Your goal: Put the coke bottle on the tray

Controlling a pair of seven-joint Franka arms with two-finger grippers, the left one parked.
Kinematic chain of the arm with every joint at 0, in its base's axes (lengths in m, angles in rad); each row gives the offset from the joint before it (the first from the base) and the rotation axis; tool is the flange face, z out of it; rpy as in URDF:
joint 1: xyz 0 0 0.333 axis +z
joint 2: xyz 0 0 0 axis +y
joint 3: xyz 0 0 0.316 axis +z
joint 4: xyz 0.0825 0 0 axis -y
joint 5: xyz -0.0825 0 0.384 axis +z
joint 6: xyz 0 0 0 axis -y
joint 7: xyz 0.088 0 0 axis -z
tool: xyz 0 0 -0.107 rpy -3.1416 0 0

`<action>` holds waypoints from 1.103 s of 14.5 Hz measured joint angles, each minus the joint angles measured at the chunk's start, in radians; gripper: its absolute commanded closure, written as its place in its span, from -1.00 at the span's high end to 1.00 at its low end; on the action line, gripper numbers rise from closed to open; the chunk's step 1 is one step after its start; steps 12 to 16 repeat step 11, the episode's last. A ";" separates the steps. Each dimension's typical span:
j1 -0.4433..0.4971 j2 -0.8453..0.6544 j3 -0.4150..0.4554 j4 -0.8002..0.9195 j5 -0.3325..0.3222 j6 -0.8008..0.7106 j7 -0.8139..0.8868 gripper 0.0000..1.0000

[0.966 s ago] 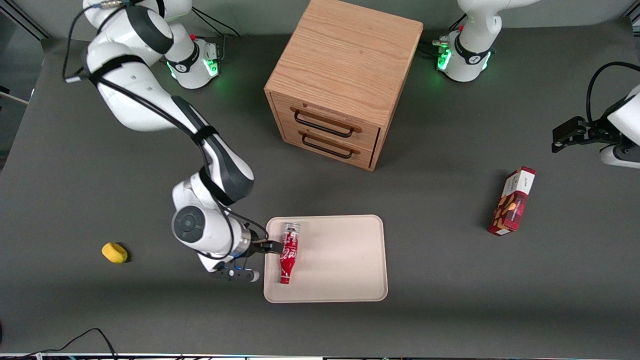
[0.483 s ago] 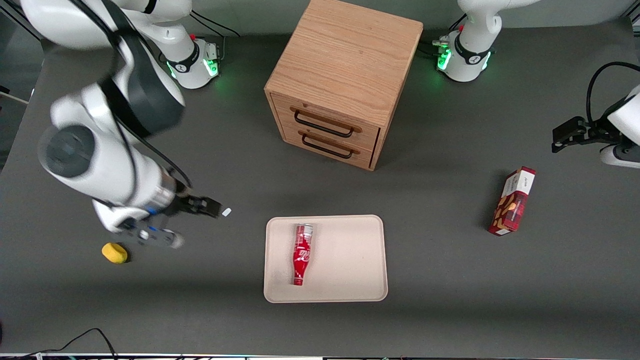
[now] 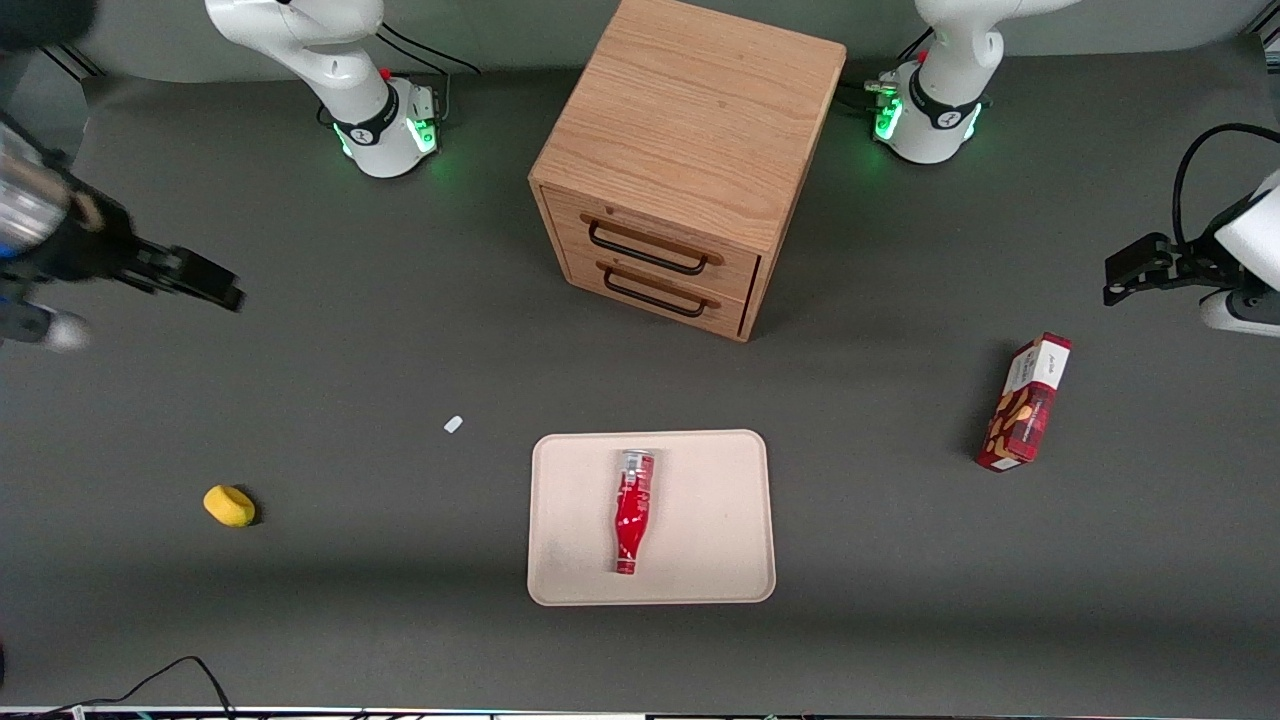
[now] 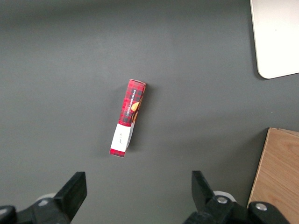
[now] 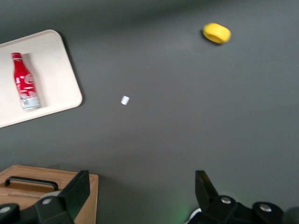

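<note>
Gripper (image 3: 215, 285) is up at the working arm's end of the table, well apart from the tray, fingers spread with nothing between them; the wrist view shows both fingers (image 5: 77, 189) wide apart over bare tabletop. In the front view the gripper is motion-blurred and most of the arm above it is cut off by the frame edge, so the fingertips there are hard to separate. Coke bottle (image 3: 632, 510) lies flat on its side on the tray (image 3: 700, 590), roughly central, silver-grey base end toward the wooden drawer cabinet (image 3: 690, 150), red neck toward the front camera. Logo barely readable from the front; white script is clearer in the wrist view (image 5: 24, 81). Tray sits in front of the cabinet's drawers, apart from it; wrist view crops the tray (image 5: 56, 93) at the frame edge. Small white scrap (image 3: 453, 424) on the table near the tray's corner, toward the working arm's end; can't tell what it is. Yellow object (image 3: 229, 505) farther out toward that same end, rounded, otherwise unclear. Red snack box (image 3: 1025, 402) lies toward the parked arm's end, well apart from the tray.
</note>
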 measured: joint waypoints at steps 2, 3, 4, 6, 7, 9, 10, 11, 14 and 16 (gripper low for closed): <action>-0.002 -0.110 -0.020 -0.156 0.003 0.071 -0.011 1.00; -0.001 -0.161 -0.022 -0.241 0.003 0.118 -0.016 1.00; 0.001 -0.204 -0.022 -0.315 0.003 0.154 -0.018 1.00; 0.005 -0.255 -0.022 -0.403 0.003 0.186 -0.020 1.00; 0.005 -0.264 -0.022 -0.417 0.003 0.191 -0.025 1.00; 0.006 -0.263 -0.022 -0.410 0.003 0.194 -0.029 1.00; 0.006 -0.258 -0.022 -0.400 0.003 0.191 -0.029 1.00; 0.006 -0.252 -0.022 -0.385 0.003 0.185 -0.030 1.00; 0.006 -0.252 -0.022 -0.385 0.003 0.185 -0.030 1.00; 0.006 -0.252 -0.022 -0.385 0.003 0.185 -0.030 1.00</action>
